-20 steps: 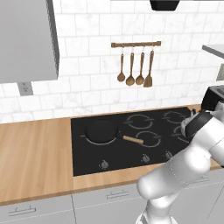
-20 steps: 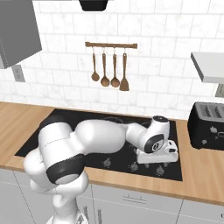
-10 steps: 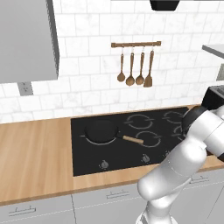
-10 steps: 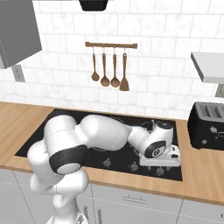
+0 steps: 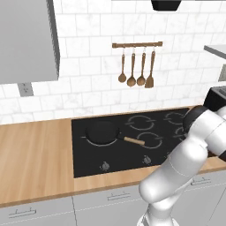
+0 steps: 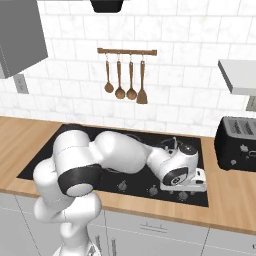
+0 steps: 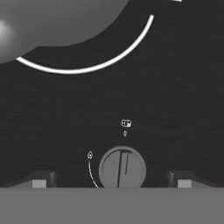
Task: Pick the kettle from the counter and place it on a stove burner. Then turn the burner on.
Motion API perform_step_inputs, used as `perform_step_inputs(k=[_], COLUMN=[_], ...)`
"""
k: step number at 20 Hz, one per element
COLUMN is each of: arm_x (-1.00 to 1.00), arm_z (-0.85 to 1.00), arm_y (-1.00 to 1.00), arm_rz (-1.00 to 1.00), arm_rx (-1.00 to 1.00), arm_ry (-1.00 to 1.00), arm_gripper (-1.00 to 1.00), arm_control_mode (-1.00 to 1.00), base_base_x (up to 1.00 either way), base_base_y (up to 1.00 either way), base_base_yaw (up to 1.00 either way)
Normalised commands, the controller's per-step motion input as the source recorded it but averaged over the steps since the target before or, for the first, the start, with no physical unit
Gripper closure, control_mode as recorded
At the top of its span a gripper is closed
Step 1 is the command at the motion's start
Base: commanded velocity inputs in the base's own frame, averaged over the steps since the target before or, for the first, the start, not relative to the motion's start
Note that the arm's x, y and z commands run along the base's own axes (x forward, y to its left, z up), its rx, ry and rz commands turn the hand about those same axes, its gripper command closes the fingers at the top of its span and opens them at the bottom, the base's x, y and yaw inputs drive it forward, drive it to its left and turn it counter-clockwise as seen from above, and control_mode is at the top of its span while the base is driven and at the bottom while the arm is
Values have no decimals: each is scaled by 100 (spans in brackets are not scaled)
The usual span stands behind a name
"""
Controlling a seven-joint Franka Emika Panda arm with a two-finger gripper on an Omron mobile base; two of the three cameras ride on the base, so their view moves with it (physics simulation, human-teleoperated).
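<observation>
The wooden counter (image 5: 39, 154) runs long under the white tile wall. The black cooktop (image 5: 88, 165) is set into it, with grey ring marks on the glass. The white robot arm (image 6: 120, 160) bends low over the right front part of the cooktop. A black toaster (image 6: 239, 143) stands on the counter to the right. A black frying pan (image 5: 102, 132) with a wooden handle sits on a left ring. Three wooden spoons (image 5: 137, 68) and a wooden spatula hang from a rail on the wall.

The kettle (image 7: 48, 22) is shiny and grey, and it sits on a stove burner (image 7: 109, 59) with a white ring showing beside it. In the hand view, the gripper (image 7: 111, 179) is wide apart and holds nothing. Its two dark tips stand on each side of a small round knob (image 7: 122, 169), not touching it.
</observation>
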Motion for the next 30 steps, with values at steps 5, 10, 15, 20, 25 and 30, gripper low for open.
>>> perform_step_inputs(k=[5,10,15,20,25,30], arm_x=[10,0,0,0,0,0], arm_z=[-10,-1,-9,0,0,0], arm_y=[-5,-4,-16,-1,0,0], arm_rz=[-1,0,0,0,0,0], arm_rx=[-1,0,-2,0,0,0], arm_ry=[-4,0,-3,0,0,0], arm_gripper=[-100,-100,-100,-100,100,100], arm_control_mode=[-100,-100,-100,-100,-100,-100], base_base_x=[0,0,0,0,0,0], base_base_y=[0,0,0,0,0,0], base_base_yaw=[0,0,0,0,0,0])
